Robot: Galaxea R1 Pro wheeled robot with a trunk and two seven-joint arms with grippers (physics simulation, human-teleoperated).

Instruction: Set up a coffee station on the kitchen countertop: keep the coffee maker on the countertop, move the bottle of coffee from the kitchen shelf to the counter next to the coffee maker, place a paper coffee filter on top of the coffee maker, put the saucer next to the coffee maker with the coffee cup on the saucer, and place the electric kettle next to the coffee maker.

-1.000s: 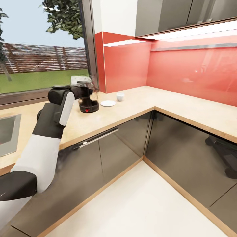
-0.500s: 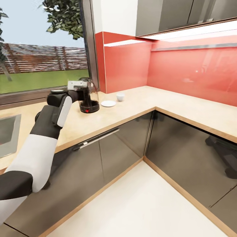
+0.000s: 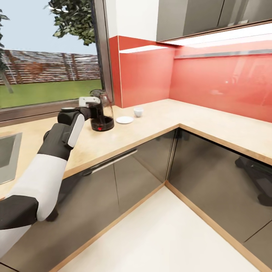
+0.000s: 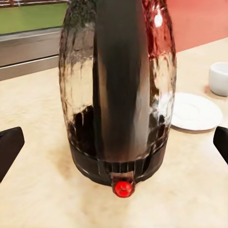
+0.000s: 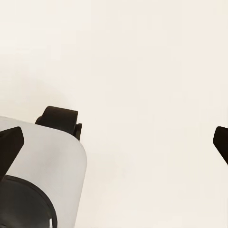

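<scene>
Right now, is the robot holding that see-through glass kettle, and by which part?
No, nothing is held. The left end effector is open, its fingertips wide on either side of the clear glass kettle's black handle. The right end effector is open, empty.

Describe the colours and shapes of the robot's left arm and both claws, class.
The left arm has a rounded white forearm shell, black elbow and wrist segments, and a white panel near the wrist. The left claw and right claw each show two black wedge-shaped fingertips.

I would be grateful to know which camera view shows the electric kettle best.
The left wrist view: the electric kettle stands close and large there, its glass body, black handle and red switch plain. In the head view the kettle is small, partly behind the left gripper. The right wrist view looks at floor.
</scene>
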